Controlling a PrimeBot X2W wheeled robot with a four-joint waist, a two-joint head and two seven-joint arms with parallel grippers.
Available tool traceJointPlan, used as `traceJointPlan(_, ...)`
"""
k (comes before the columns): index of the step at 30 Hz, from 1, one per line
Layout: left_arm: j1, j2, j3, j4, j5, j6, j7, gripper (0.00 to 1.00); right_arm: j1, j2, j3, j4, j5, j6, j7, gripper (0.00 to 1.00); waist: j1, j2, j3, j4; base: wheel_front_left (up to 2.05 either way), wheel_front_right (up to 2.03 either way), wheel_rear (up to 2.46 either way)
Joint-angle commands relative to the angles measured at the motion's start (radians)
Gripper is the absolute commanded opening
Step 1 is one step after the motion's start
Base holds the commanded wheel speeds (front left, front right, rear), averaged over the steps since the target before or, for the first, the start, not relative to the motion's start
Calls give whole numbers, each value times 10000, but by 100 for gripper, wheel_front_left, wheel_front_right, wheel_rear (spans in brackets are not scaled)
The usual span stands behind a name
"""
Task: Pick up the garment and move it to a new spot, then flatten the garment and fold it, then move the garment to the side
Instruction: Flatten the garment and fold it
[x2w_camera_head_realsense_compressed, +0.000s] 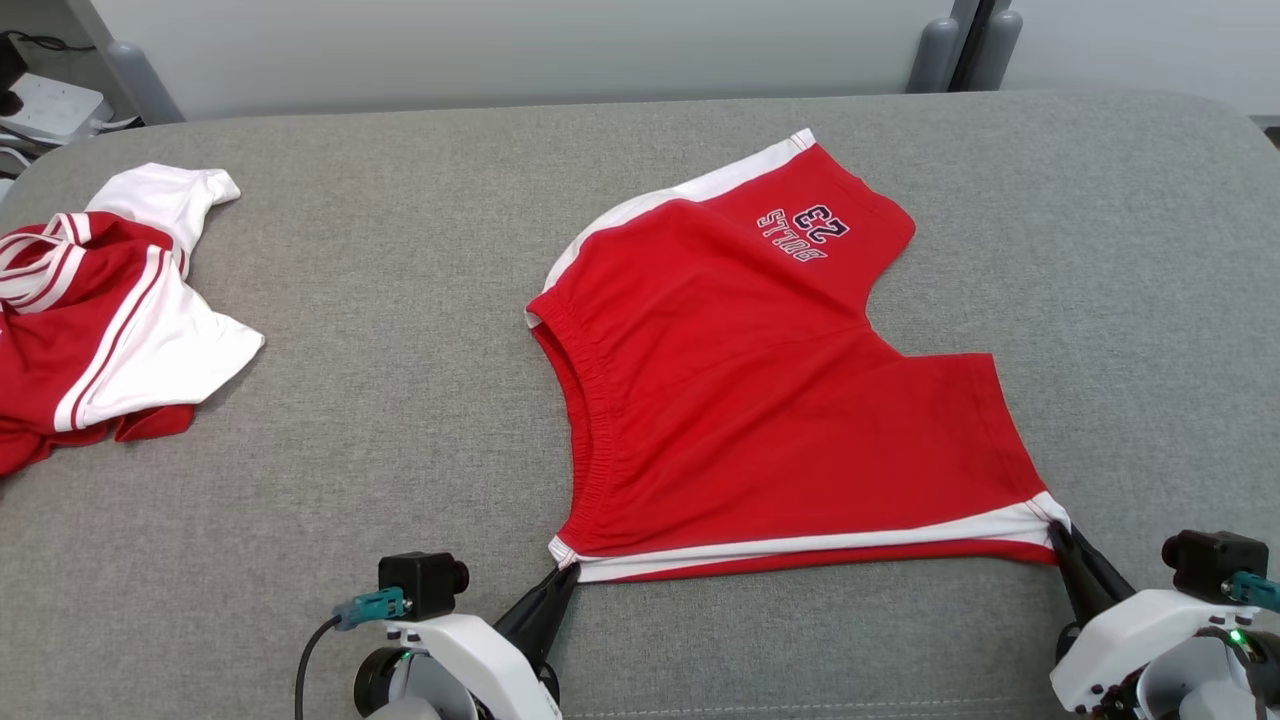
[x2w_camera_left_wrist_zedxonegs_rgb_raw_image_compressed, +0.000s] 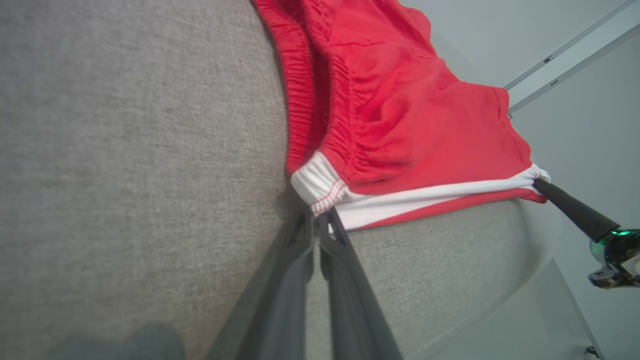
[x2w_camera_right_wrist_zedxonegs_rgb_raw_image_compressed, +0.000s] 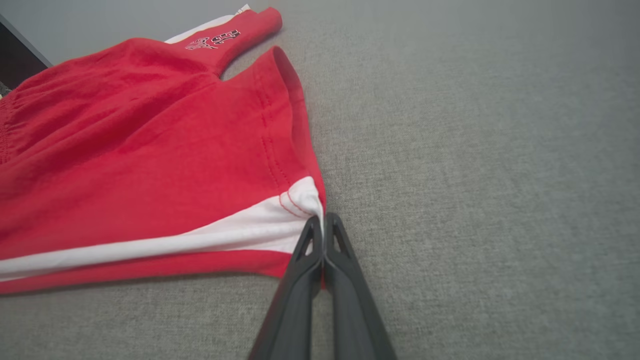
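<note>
The garment (x2w_camera_head_realsense_compressed: 760, 390) is a pair of red shorts with white side stripes and a "BULLS 23" print, spread on the grey padded table (x2w_camera_head_realsense_compressed: 400, 420). My left gripper (x2w_camera_head_realsense_compressed: 568, 572) is shut on the near waistband corner, where the white stripe ends. The left wrist view shows that corner of the garment (x2w_camera_left_wrist_zedxonegs_rgb_raw_image_compressed: 320, 187) pinched at my left gripper (x2w_camera_left_wrist_zedxonegs_rgb_raw_image_compressed: 316, 218). My right gripper (x2w_camera_head_realsense_compressed: 1055, 527) is shut on the near leg-hem corner. In the right wrist view the white hem of the garment (x2w_camera_right_wrist_zedxonegs_rgb_raw_image_compressed: 295, 205) is caught in my right gripper (x2w_camera_right_wrist_zedxonegs_rgb_raw_image_compressed: 324, 220).
A second red and white garment (x2w_camera_head_realsense_compressed: 90, 310) lies crumpled at the table's left edge. Bare grey surface lies between it and the shorts, and to the right of them. The far table edge meets a pale wall (x2w_camera_head_realsense_compressed: 520, 50).
</note>
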Motion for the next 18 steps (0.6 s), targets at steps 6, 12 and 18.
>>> traceJointPlan(6, 119, 390, 517, -635, -330, 461, 74, 56, 255, -273, -400, 40, -130, -40, 155, 100, 0, 0, -75, 64, 0, 0, 0)
traceJointPlan(12, 234, 801, 955, -1321, -43, 1627, -62, 100, 139, 1, -1553, 311, -705, -40, -244, 100, 0, 0, -353, 70, 0, 0, 0)
traceJointPlan(18, 1441, 1125, 2770, -2799, 774, 3241, -144, 100, 256, 758, -2709, -24, -1709, -40, -564, 100, 0, 0, -916, 40, 0, 0, 0)
